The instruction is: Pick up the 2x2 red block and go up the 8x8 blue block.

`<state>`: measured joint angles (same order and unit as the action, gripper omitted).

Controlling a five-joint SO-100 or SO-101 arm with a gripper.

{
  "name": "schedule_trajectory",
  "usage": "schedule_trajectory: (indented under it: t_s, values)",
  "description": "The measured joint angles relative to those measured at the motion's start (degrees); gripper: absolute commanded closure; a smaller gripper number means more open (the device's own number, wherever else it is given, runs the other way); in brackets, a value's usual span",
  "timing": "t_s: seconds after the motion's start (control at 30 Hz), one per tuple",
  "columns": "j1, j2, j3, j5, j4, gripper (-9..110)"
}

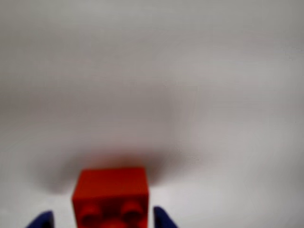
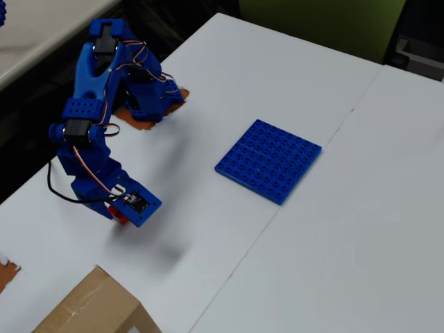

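The 2x2 red block (image 1: 110, 192) sits at the bottom middle of the wrist view, studs toward the camera, casting a soft shadow on the white table. My gripper (image 1: 102, 221) straddles it. The right blue fingertip (image 1: 164, 219) is close beside the block, and the left fingertip (image 1: 40, 221) stands a small gap away from it. In the overhead view only a sliver of the red block (image 2: 119, 216) shows under the blue gripper head (image 2: 135, 202) at the left. The 8x8 blue block (image 2: 269, 159) lies flat far to the right, apart from the arm.
The arm's base (image 2: 149, 104) stands on an orange patch at the table's back left edge. A cardboard box (image 2: 90, 309) sits at the front left. A seam (image 2: 277, 208) runs between two white boards. Dark floor lies beyond the left edge.
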<state>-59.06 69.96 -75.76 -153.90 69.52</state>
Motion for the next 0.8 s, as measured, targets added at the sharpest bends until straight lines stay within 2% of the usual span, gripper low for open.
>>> schedule_trajectory:
  t_s: [0.2, 0.27, 0.33, 0.8]
  values:
    - [0.00, -0.79, 0.00, 0.00, -0.18, 83]
    - [-0.09, -0.97, 0.00, 0.00, -0.18, 89]
    - [-0.09, -0.97, 0.00, 0.00, -0.18, 100]
    - [1.32, 0.26, 0.18, -0.44, 2.90, 101]
